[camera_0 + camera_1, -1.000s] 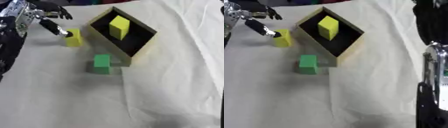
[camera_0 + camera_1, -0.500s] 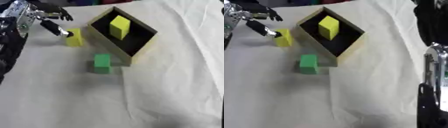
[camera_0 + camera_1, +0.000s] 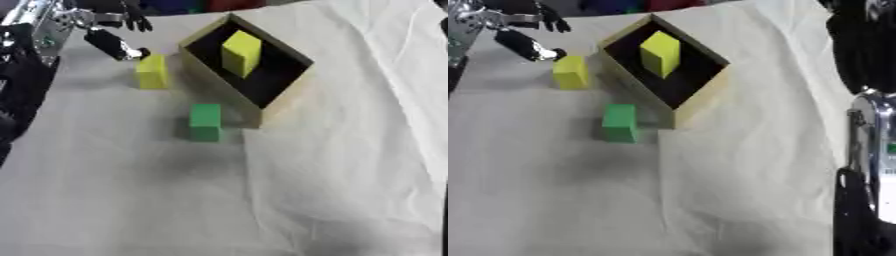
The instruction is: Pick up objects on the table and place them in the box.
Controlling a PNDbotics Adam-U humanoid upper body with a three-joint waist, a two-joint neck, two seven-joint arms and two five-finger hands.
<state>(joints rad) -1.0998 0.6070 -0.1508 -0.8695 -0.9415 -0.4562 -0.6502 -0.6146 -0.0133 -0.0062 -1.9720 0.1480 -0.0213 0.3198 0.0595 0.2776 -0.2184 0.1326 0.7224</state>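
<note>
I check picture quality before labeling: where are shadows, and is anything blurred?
Left eye view: the green block casts a soft shadow on the white cloth; the wooden box interior is dark. Right eye view: the right arm at the edge is blurred.

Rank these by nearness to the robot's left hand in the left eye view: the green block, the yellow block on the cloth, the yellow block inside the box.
From the left hand:
1. Yellow block on the cloth, beside its fingertip.
2. Yellow block inside the wooden box, to the right.
3. Green block, lower, beside the box's near corner.
</note>
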